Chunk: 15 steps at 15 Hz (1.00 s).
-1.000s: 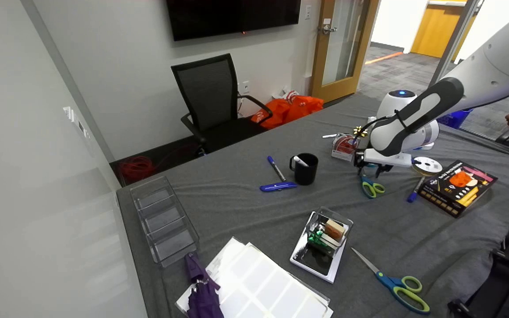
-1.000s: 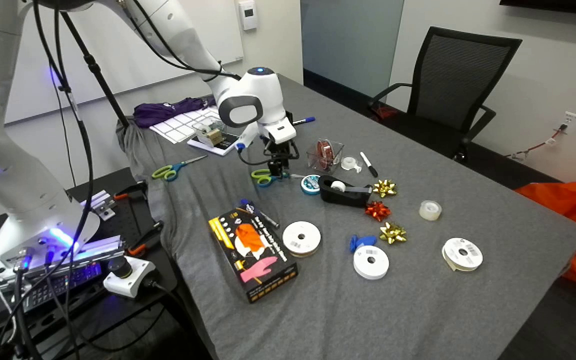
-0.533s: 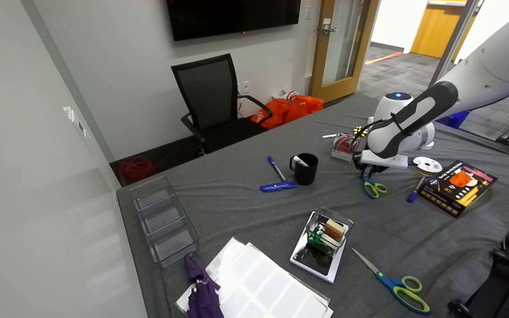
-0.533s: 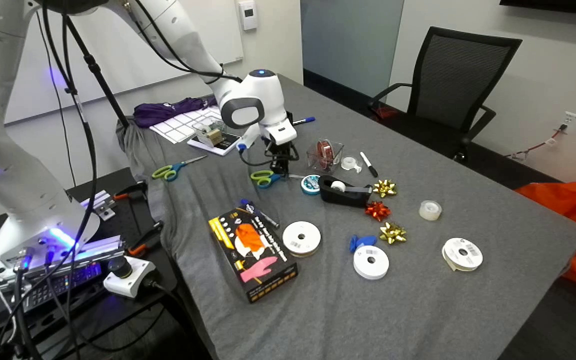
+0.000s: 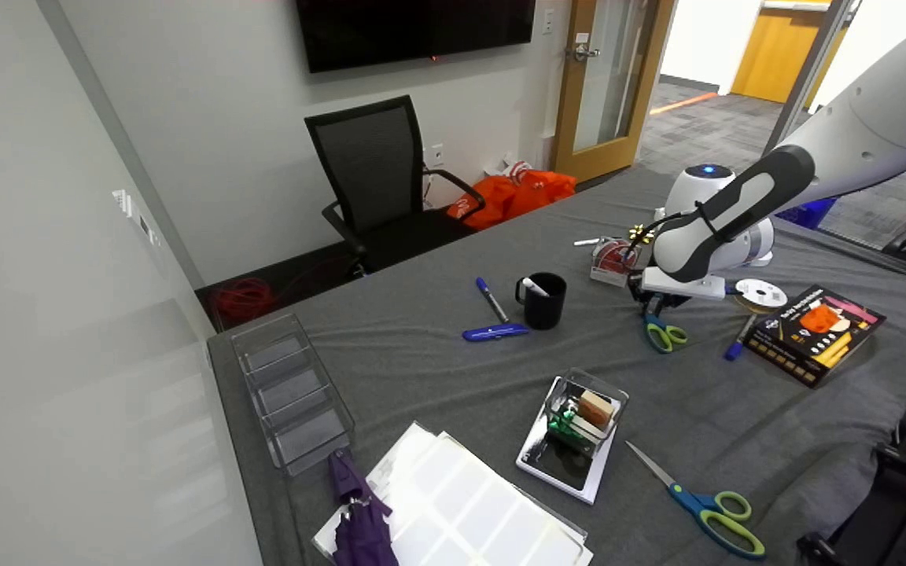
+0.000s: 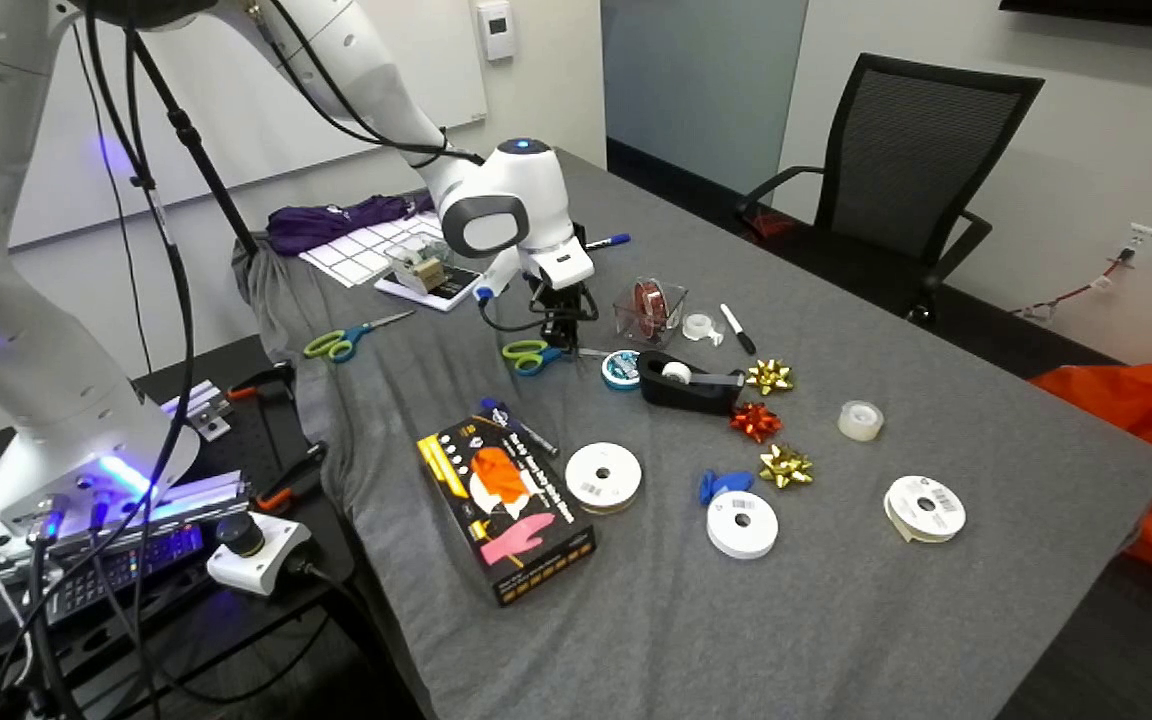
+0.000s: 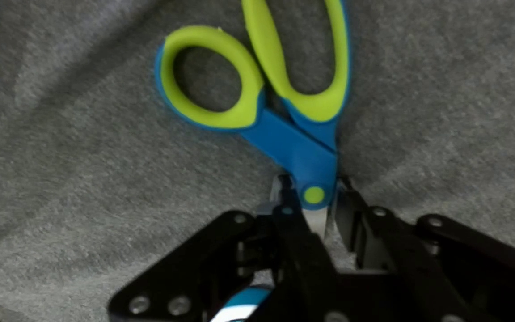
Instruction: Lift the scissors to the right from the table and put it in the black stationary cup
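Observation:
The scissors (image 7: 313,163), light-green loops on a blue neck, lie on the grey cloth with their handles toward the top of the wrist view. My gripper (image 7: 313,190) is shut on them at the pivot, one finger against each side, and most of the blade is hidden under it. In both exterior views the handles (image 5: 655,324) (image 6: 524,348) stick out beside the lowered gripper and still rest on the table. The black stationary cup (image 5: 545,308) stands upright in an exterior view, to the left of the gripper, with a white marker (image 5: 535,287) leaning in it.
Larger scissors (image 5: 685,497) lie nearer that camera. A blue knife (image 5: 495,332) and a pen (image 5: 492,299) lie beside the cup. Close to the gripper are a round tin (image 6: 622,369), a tape dispenser (image 6: 686,393), a clear box with ribbon (image 5: 615,259) and a glove box (image 5: 815,334).
A second ago the jaws were apart around the scissors; they have since come together on them. The arm and handles shifted slightly, then stayed still over the last half second.

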Each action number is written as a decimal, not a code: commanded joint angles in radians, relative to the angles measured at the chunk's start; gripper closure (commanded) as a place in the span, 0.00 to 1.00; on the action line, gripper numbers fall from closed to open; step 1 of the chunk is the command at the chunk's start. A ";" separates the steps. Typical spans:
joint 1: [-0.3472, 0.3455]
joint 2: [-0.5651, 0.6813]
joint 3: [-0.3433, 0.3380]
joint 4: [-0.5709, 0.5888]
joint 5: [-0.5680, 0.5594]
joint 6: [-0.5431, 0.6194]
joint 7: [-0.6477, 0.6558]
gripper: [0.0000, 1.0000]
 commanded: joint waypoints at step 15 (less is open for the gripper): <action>-0.076 -0.152 0.044 -0.126 0.006 -0.020 -0.175 0.94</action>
